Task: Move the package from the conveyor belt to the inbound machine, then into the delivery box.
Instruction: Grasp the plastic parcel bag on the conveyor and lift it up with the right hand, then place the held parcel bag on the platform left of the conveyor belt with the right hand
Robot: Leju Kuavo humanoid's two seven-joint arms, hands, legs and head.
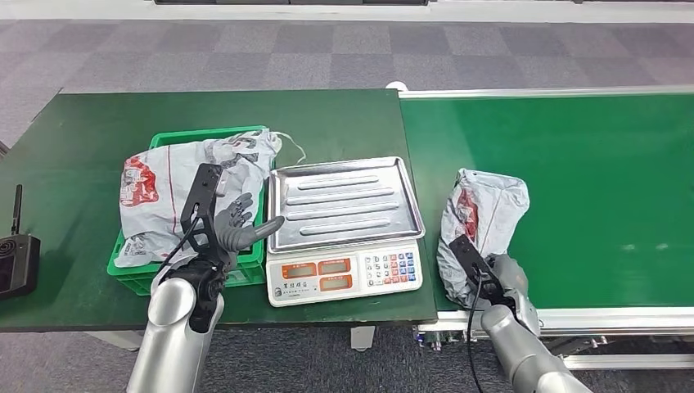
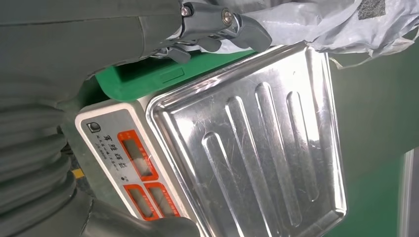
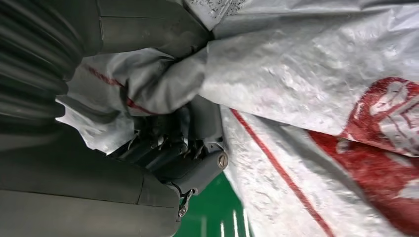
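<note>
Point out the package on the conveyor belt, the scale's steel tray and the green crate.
package on the belt (image 1: 491,209): head view, grey upper face of the bag.
steel tray (image 1: 344,203): head view, ribbed middle of the pan.
green crate (image 1: 250,268): head view, near rim.

Right hand (image 1: 501,277) grips grey package (image 1: 481,219) on the conveyor belt (image 1: 589,180), near its front edge. Left hand (image 1: 233,231) hovers, fingers spread, over green delivery box (image 1: 131,277) beside the scale (image 1: 345,228) on the bench (image 1: 82,139); second package (image 1: 176,188) lies in the box.

black handheld device (image 1: 16,260) | table's left edge | grey carpet floor (image 1: 245,49) beyond
</note>
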